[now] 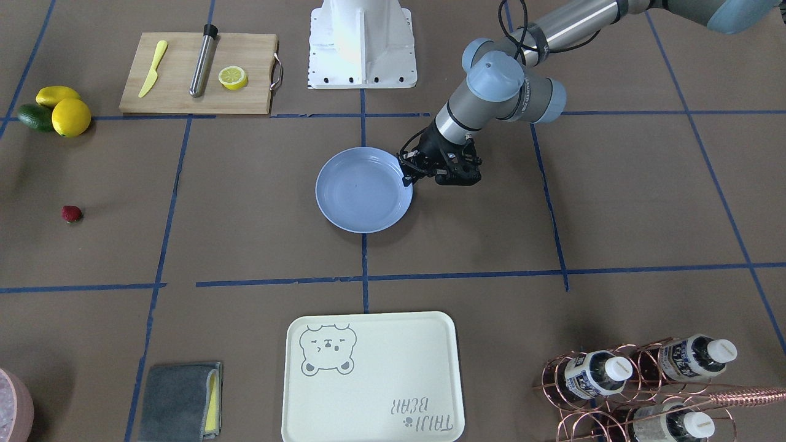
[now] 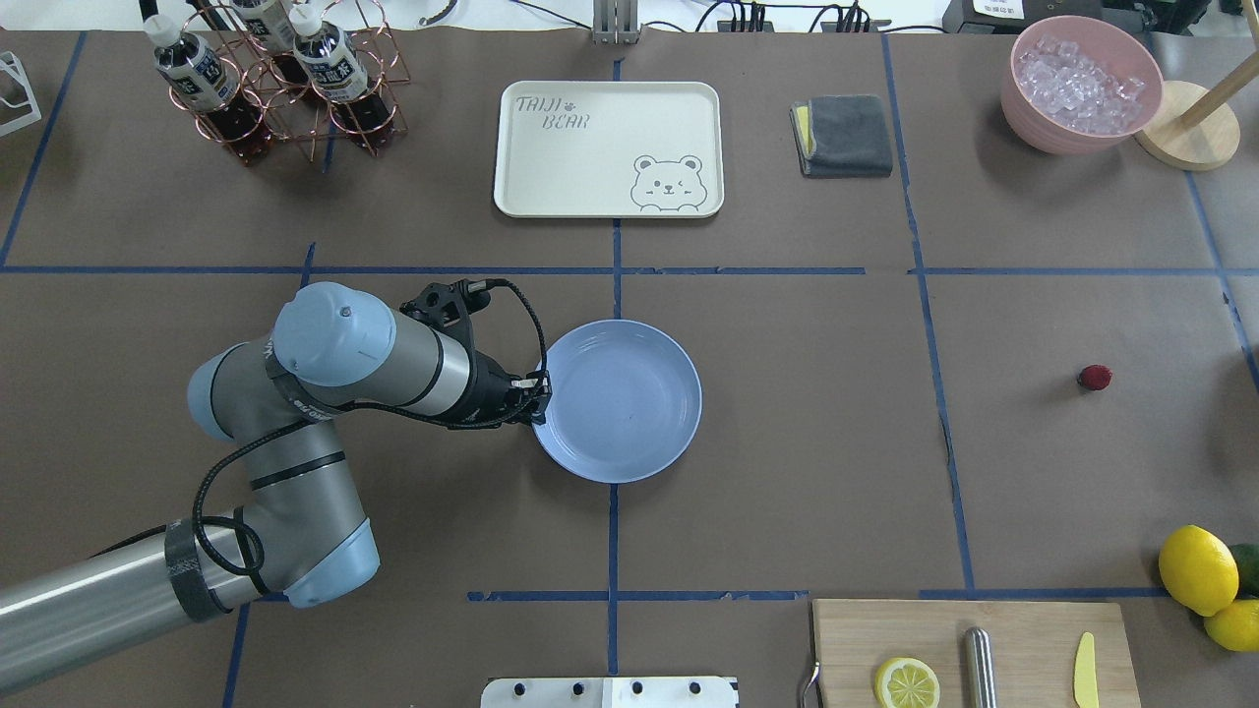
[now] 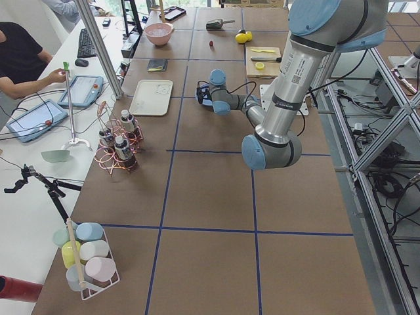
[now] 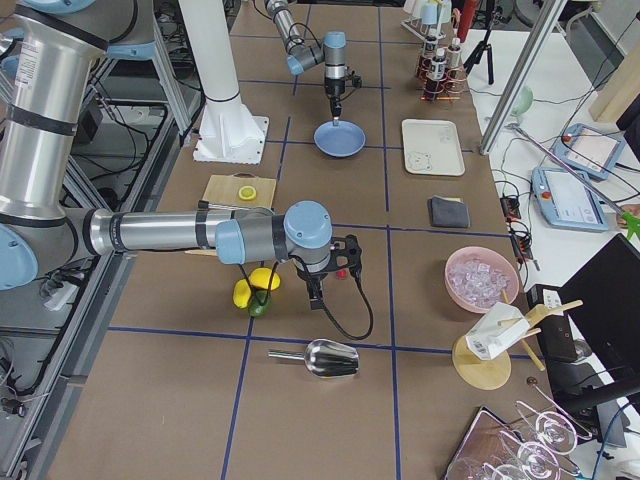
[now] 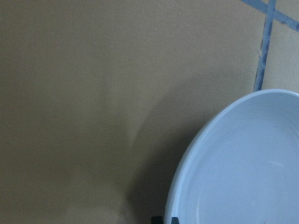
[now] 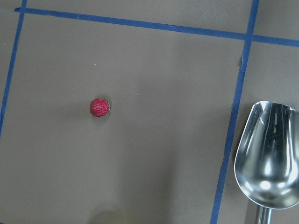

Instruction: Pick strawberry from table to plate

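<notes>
The strawberry (image 1: 72,213) (image 2: 1094,378), small and dark red, lies alone on the brown paper table (image 2: 787,442), far from the light-blue plate (image 2: 620,398) (image 1: 362,190) at the centre. My left gripper (image 2: 536,393) (image 1: 406,178) stands at the plate's rim; in the left wrist view its dark tips sit close together on either side of the rim of the plate (image 5: 243,163). My right gripper (image 4: 313,297) shows only in the exterior right view, hanging above the table beside the strawberry (image 4: 342,272), and it is wide open. The right wrist view looks down on the strawberry (image 6: 99,107).
A metal scoop (image 6: 271,158) lies near the strawberry. Lemons and an avocado (image 2: 1244,553) sit by a cutting board (image 2: 974,649) with a lemon half, a rod and a knife. Farther off stand a cream bear tray (image 2: 608,147), a grey cloth (image 2: 844,136), a pink ice bowl (image 2: 1080,84) and a bottle rack (image 2: 275,79).
</notes>
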Motion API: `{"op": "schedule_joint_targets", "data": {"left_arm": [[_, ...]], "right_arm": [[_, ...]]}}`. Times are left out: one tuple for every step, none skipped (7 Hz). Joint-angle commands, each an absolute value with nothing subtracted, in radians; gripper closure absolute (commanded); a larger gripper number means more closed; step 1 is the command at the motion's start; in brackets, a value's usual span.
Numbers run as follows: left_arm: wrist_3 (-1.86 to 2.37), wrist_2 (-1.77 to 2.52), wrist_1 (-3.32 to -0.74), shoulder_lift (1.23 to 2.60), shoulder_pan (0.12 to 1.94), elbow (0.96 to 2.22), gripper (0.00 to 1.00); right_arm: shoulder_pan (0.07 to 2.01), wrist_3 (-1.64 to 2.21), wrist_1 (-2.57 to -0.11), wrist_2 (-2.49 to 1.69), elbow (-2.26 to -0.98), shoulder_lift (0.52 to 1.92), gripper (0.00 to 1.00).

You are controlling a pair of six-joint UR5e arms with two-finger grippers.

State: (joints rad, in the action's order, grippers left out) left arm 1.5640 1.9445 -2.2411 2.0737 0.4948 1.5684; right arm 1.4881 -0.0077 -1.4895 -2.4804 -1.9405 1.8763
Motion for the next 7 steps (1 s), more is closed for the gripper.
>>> {"op": "schedule_joint_targets", "data": {"left_arm": [[1.563,1.937,-2.241,2.072,0.492,1.568,0.71],[1.563,1.937,-2.243,2.072,0.492,1.569,0.58],[1.562,1.936,-2.243,2.074,0.492,1.574,0.5],[1.56,1.939,-2.24,2.072,0.497,1.603,0.49],[1.56,1.942,-2.238,2.069,0.509,1.636,0.49],[1.56,1.947,-2.237,2.042,0.524,1.675,0.49],[1.56,1.948,-2.218,2.024,0.526,1.709,0.49]], "right_arm": [[1.488,-0.008,-1.489,-2.48,-1.94,1.876,0.0],[1.488,-0.008,-1.489,-2.48,-1.94,1.876,0.0],[1.488,-0.008,-1.489,-2.48,-1.94,1.875,0.0],[1.476,-0.005,-1.491,-2.48,-1.94,1.873,0.0],[1.413,0.083,-1.488,-2.459,-1.936,1.867,0.0],[1.34,0.197,-1.441,-2.385,-1.936,1.844,0.0],[1.242,0.327,-1.346,-2.306,-1.934,1.841,0.0]]}}
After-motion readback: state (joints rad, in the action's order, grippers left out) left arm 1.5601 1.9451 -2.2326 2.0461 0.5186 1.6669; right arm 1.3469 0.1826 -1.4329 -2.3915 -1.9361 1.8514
